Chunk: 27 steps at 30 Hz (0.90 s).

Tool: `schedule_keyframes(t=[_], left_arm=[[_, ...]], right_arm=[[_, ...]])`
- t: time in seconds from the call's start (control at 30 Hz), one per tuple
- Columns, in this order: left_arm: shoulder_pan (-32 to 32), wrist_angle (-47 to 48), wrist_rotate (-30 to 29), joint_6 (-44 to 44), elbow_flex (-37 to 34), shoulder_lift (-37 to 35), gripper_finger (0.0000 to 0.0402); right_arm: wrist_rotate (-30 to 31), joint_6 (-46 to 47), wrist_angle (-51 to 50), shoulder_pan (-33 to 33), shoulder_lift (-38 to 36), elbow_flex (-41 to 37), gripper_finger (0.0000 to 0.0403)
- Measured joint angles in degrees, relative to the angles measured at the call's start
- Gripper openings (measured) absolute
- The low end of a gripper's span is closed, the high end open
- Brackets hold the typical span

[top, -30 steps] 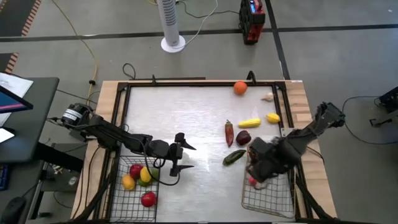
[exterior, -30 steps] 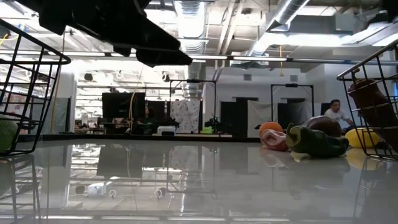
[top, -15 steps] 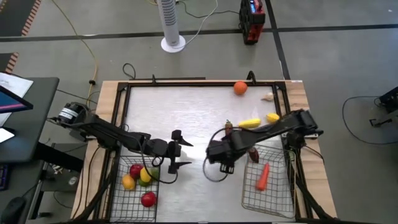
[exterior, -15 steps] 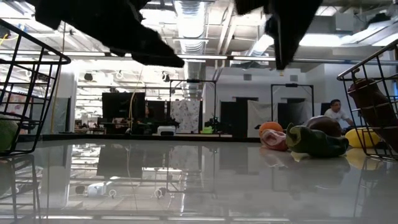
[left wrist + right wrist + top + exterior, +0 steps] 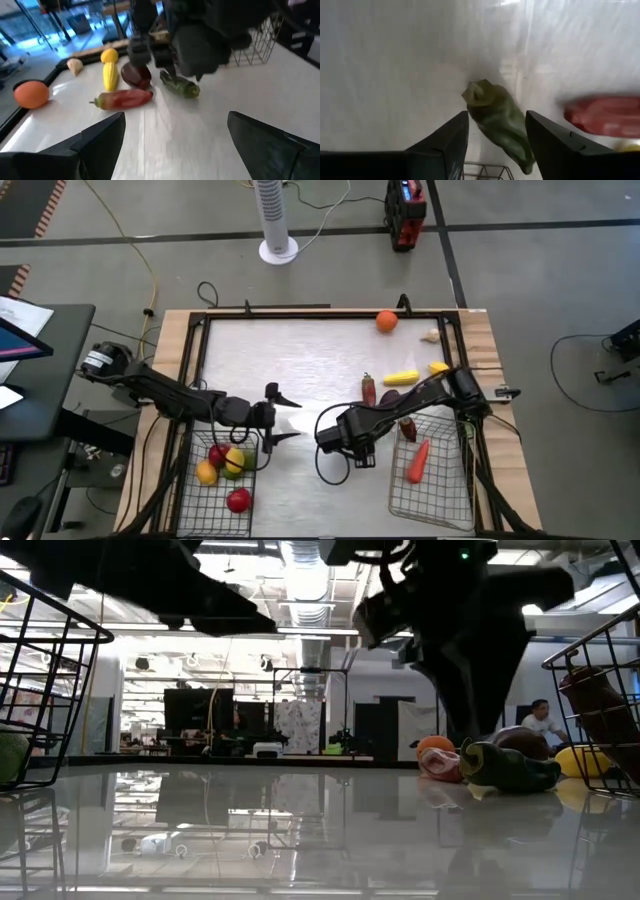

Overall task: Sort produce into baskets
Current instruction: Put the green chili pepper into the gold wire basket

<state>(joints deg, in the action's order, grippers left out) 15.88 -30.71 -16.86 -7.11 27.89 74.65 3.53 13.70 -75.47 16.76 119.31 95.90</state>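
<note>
The right tool point(image 5: 345, 442) is now poised over the middle of the pale table point(image 5: 300, 350), directly above the dark green, knobbly cucumber-like vegetable point(image 5: 500, 120). In the right wrist view its two dark fingers point(image 5: 442, 145) are seen apart on either side of that vegetable, not yet closed on it, so the tool is open and empty. A second earlier this tool was held over the right-hand dark wire basket point(image 5: 440, 500). An orange carrot point(image 5: 417, 463) is now seen lying in that basket, so one delivery is judged complete and the next pick begun. Half a second ago the right tool was already near the table's middle; since then it has been moved across and lowered well down towards the table, and its fingers have been drawn somewhat closer together.

The left tool point(image 5: 278, 413) is held open and empty just to the far right of the left-hand wire basket point(image 5: 190, 510), which holds red, yellow and green fruit point(image 5: 226, 465). It has been moved a little to the left over the last second, with its fingers unchanged.

Still left on the table, unsorted, are a long red pepper point(image 5: 125, 99), a dark plum point(image 5: 136, 75), a yellow corn cob point(image 5: 109, 76), a yellow lemon point(image 5: 109, 55), a garlic bulb point(image 5: 74, 65) and an orange point(image 5: 31, 94).
</note>
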Motion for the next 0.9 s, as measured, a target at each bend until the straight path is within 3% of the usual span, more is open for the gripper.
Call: schedule_keyframes(t=[0.13,0.67,0.9], left_arm=[[0.0,-6.9,-1.8,-0.7,-3.4,0.0,0.0341],[-0.1,-7.2,-3.5,-0.5,-3.5,0.0,0.0341],[-0.1,-7.2,-3.5,-0.4,-3.5,0.0,0.0341]], right_arm=[[-0.7,-0.2,3.3,0.9,0.1,-0.1,0.0207],[6.9,-0.2,7.5,4.4,0.0,-1.8,0.0187],[7.1,-0.1,10.9,4.6,0.0,-6.9,0.0180]])
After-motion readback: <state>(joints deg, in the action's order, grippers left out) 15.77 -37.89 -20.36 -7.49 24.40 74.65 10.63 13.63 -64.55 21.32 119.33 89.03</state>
